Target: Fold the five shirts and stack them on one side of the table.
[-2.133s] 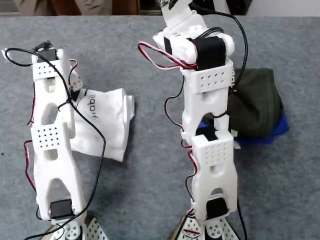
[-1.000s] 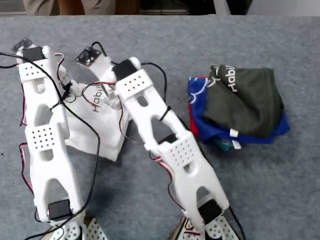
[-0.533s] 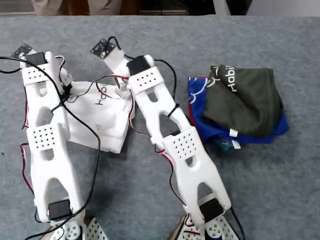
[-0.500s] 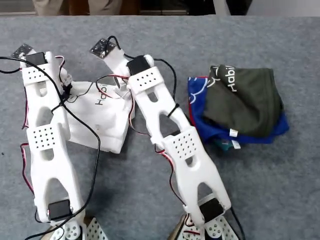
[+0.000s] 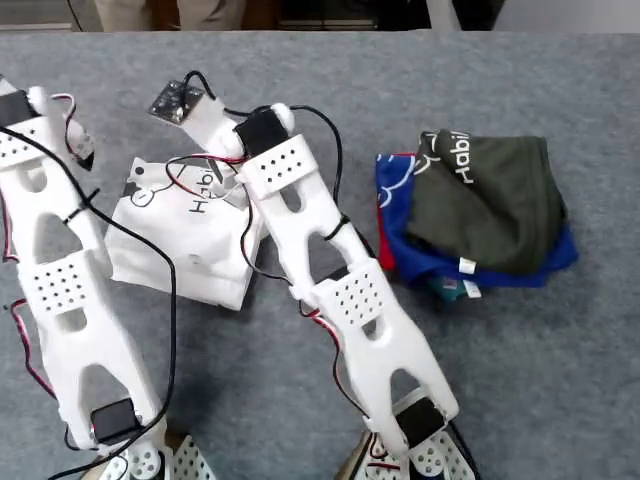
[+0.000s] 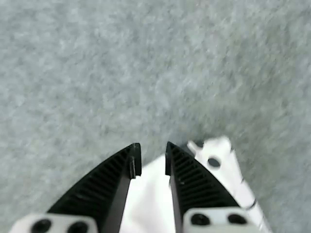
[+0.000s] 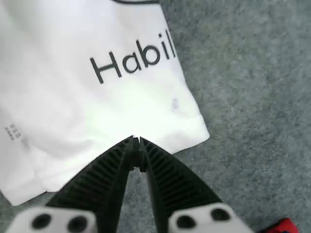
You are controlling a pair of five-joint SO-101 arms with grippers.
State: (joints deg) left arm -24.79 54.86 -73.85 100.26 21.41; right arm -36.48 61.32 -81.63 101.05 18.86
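High view gives you a grey, felt-like table (image 5: 300,90) with a dim strip of room beyond its far edge. A soft white shirt (image 5: 185,250), folded to a rough square, lies towards the left, well apart from the rumpled stack (image 5: 490,200) topped in dark green. Your left gripper (image 6: 153,158) hangs narrowly parted at the shirt's corner. Your right gripper (image 7: 136,143) has its ribbed black tips pressed together over the hem.

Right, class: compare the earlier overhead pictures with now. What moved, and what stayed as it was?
The right pincer swung from by the folded stack across to the white shirt. The left pincer drew off the shirt, outward to its own side. The folded stack stayed put.
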